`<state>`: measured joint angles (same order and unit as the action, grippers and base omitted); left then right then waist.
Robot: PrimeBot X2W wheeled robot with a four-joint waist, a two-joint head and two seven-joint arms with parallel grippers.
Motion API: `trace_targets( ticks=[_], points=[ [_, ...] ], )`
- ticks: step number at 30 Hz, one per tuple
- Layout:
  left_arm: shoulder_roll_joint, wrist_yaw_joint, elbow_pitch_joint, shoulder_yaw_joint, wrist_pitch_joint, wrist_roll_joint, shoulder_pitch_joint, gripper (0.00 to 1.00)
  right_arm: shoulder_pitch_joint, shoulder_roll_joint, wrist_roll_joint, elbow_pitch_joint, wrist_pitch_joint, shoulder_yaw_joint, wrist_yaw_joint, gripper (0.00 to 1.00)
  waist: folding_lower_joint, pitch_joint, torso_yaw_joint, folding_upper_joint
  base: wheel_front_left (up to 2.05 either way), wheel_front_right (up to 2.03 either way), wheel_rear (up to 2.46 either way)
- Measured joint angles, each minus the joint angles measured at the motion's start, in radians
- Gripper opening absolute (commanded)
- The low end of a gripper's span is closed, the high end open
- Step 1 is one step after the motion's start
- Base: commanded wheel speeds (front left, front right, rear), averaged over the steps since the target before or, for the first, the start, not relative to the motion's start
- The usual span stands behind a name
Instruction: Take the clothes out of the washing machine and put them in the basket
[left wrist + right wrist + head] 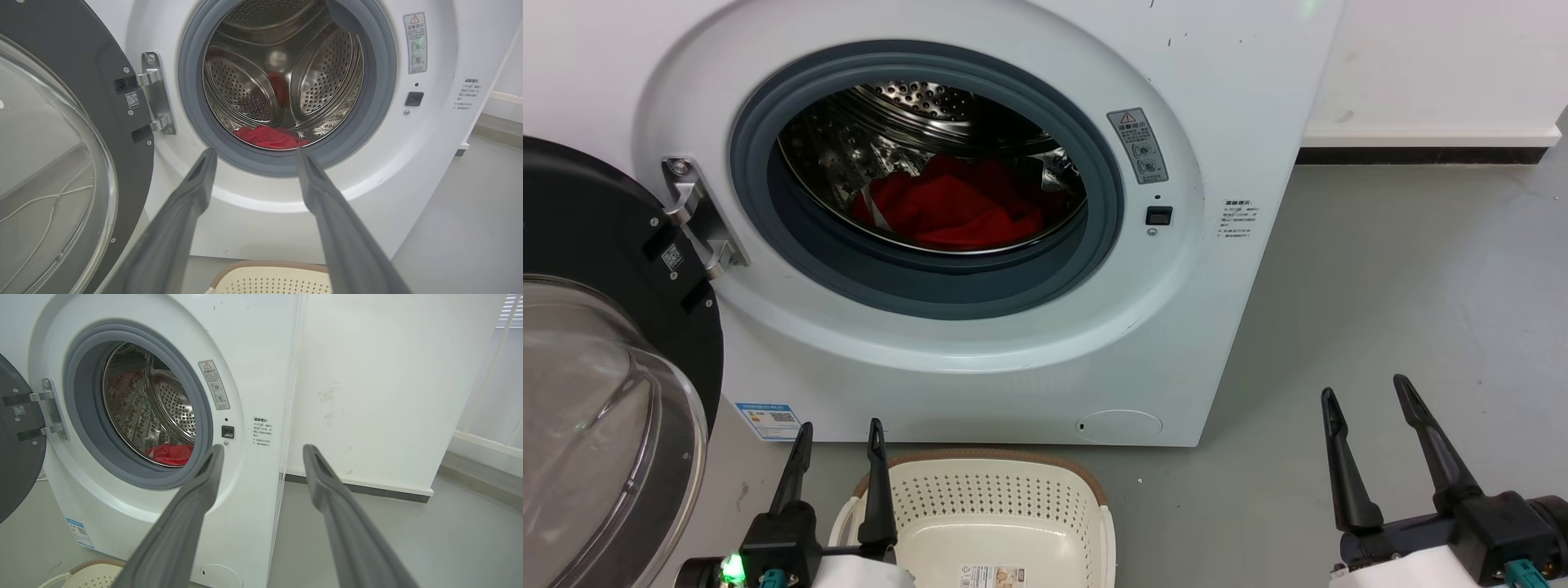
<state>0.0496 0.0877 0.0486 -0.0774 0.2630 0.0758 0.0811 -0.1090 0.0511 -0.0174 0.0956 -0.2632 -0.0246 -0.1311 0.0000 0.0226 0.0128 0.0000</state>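
Observation:
The white washing machine (1225, 106) stands in front of me with its door (596, 351) swung open to the left. Red clothes (947, 208) lie at the bottom of the steel drum, also seen as red clothes (269, 138) and clothes (170, 453) in the wrist views. The cream basket (1086, 506) sits on the floor below the porthole. My left gripper (839, 437) is open above the basket's left rim, holding nothing. My right gripper (1365, 390) is open over the bare floor to the right of the machine.
Grey floor (1405, 286) extends to the right of the washer, bounded by a white wall with a dark skirting (1421, 155). The open door's glass bowl (605, 441) bulges out at the lower left, close to my left arm.

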Motion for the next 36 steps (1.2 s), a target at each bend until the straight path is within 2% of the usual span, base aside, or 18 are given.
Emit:
trace_targets(
  ticks=[29, 36],
  points=[
    [0.000, -0.001, 0.045, 0.011, 0.000, 0.009, -0.011, 1.00, -0.010, 0.000, 0.027, -0.021, 0.000, -0.006, 0.000, 1.00, 0.0000, 0.003, -0.005, 0.0000, 0.00, 0.00, 0.00],
    [0.003, -0.056, 0.159, 0.043, 0.000, 0.015, -0.128, 1.00, 0.008, 0.000, 0.026, -0.012, 0.000, -0.015, 0.000, 1.00, 0.0000, 0.030, -0.019, 0.0000, 0.00, 0.00, 0.00]
  ],
)
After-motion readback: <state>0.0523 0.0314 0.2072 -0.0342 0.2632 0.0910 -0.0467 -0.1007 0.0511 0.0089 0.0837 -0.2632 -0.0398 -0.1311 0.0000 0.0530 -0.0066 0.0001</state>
